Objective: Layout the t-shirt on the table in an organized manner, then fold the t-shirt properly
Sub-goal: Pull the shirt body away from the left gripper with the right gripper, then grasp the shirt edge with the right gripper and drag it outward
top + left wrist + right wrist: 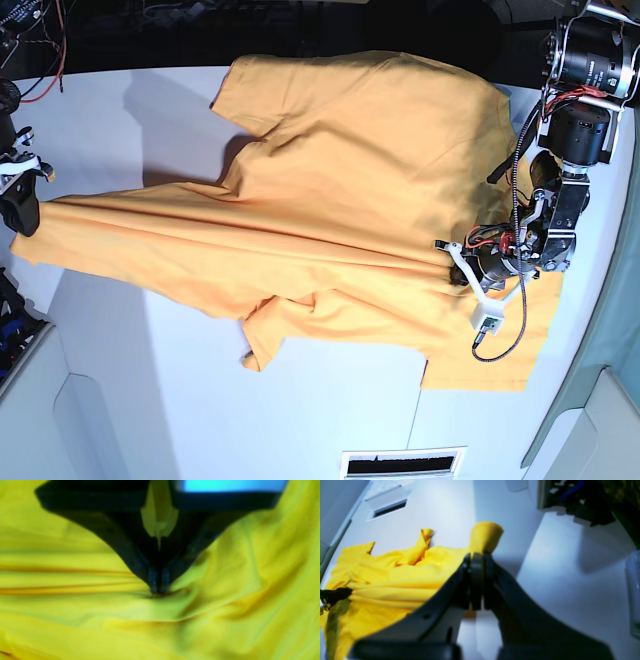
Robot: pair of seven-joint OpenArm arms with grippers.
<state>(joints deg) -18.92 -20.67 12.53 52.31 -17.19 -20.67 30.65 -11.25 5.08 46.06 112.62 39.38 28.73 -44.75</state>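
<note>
White matte table (150, 400) carries stretched orange-yellow cloth t-shirt (350, 170). Left gripper (159, 591), right gripper (477, 555) both pinching fabric. I'd pull apart evenly, keeping cloth low, taut.

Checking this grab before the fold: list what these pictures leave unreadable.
- Base view: the left end effector tips, hidden by its own wrist and cabling.
- Base view: the right end effector, cut off at the frame edge.
- Left wrist view: the t-shirt is blurred, so which part is pinched is unclear.
- The white tag: not visible anywhere.
</note>
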